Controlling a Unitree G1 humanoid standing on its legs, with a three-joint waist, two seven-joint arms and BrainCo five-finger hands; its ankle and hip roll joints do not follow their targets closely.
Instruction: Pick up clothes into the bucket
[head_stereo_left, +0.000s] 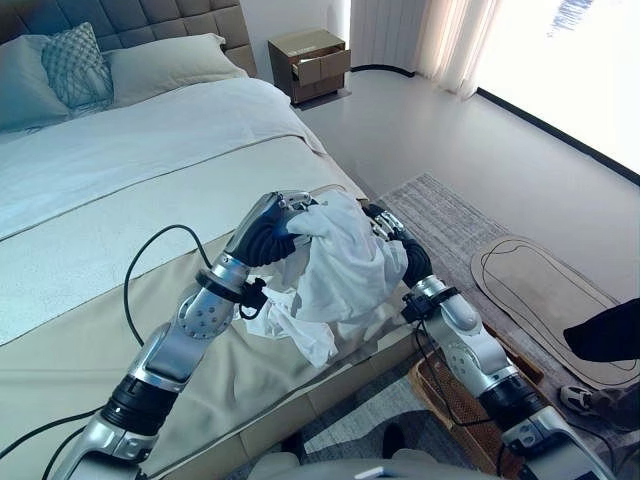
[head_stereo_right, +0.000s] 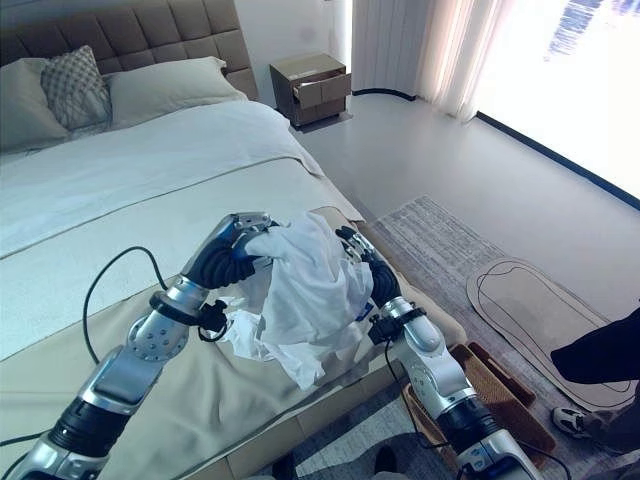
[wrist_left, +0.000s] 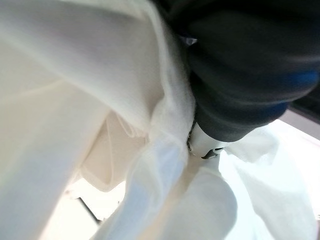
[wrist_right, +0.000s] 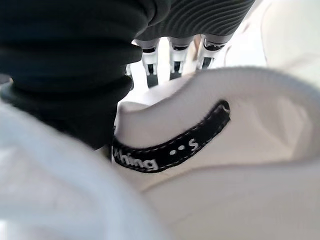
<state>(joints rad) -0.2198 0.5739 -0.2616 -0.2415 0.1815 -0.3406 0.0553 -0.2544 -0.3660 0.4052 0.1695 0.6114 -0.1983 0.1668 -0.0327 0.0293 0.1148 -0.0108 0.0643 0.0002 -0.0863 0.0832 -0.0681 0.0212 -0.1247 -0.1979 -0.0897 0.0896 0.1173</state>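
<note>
Over bed — left hand holds white garment.

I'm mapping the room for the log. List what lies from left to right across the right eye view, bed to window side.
Patterned cushion → white pillow → left hand → white garment → right hand → woven basket → a person's shoe.

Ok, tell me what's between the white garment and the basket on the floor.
The right arm. The left hand holds the white garment above the bed's edge; the wicker basket sits below beside the right arm.
</note>
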